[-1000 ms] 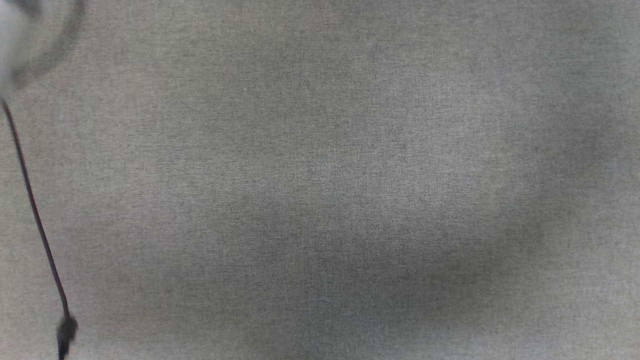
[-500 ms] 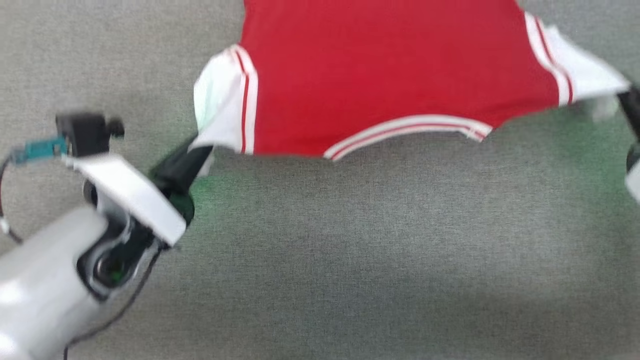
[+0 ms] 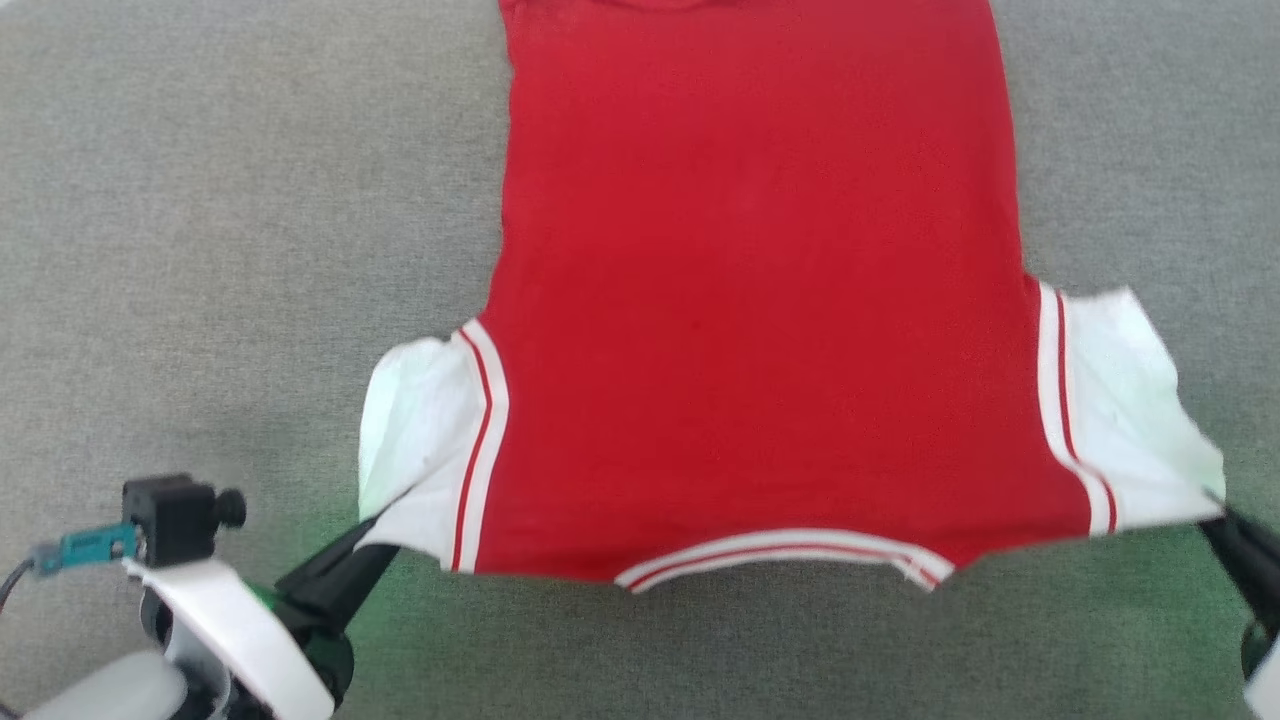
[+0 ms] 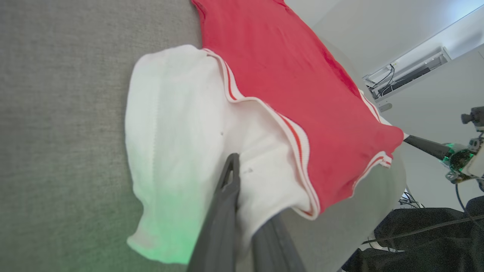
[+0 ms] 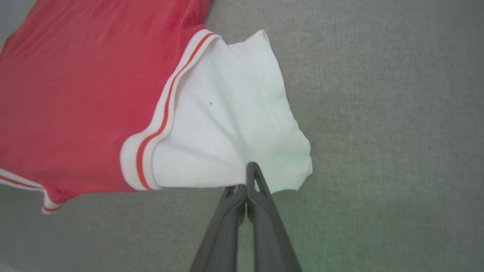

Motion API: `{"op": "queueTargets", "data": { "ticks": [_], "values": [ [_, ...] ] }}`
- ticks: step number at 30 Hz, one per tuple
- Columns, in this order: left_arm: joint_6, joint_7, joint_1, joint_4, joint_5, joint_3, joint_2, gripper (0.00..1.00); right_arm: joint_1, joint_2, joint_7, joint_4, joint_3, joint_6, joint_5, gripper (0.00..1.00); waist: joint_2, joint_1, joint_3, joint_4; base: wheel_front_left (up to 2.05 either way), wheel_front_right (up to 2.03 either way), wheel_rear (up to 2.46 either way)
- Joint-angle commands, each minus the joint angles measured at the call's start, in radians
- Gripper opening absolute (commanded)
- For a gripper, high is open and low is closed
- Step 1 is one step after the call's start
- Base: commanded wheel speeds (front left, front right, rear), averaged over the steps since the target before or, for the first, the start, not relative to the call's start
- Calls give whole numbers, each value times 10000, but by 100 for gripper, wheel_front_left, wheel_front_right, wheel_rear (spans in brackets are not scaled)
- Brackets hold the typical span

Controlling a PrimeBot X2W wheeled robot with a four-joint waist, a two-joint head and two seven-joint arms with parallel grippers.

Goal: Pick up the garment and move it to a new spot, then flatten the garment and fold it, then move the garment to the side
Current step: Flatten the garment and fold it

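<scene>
Nearest edge, head view: left tool point(image 3: 378, 528), two long dark matte fingers, pinched closed on the white end of the left sleeve point(image 3: 415, 440). In the left wrist view one finger lies on top of the cloth and the other runs under it. Behind the tool are a pale glossy forearm point(image 3: 110, 695) and a black boxy camera block point(image 3: 172, 518) with a teal plug.

Right tool point(image 3: 1225, 528) at lower right, fingers pressed together on the corner of the right sleeve point(image 3: 1125, 400). The right wrist view shows cloth nipped between the tips. A green glow tints both sleeve ends.

Garment point(image 3: 750, 300): soft fine knit, bright red, spread on the bench point(image 3: 200, 200), which is grey with a coarse woven texture.
- Collar band point(image 3: 780, 552) lies nearest the robot: ribbed white with a thin red stripe, in a shallow curve.
- Sleeves are white, puckered and drawn outward to a point at each grip, and joined to the body by striped rib trim.
- Body is a smooth long rectangle running away and off the far edge of the frame.

Against earlier: half a second back the head view is smeared. Shirt and both tools sit higher in frame together, which reads as the arms drawing the shirt toward the robot since, and both sleeve grips are the same. A second back that view holds bare grey weave and a thin dark cable at left.
</scene>
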Motion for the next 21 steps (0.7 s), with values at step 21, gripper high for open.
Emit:
{"op": "queueTargets", "data": {
  "ticks": [21],
  "values": [
    [81,172,1136,1533,992,428,-1814,0,632,762,1373,498,407,-11,-575,0,-1,0,-157,100,0,0,0]
  ]
}}
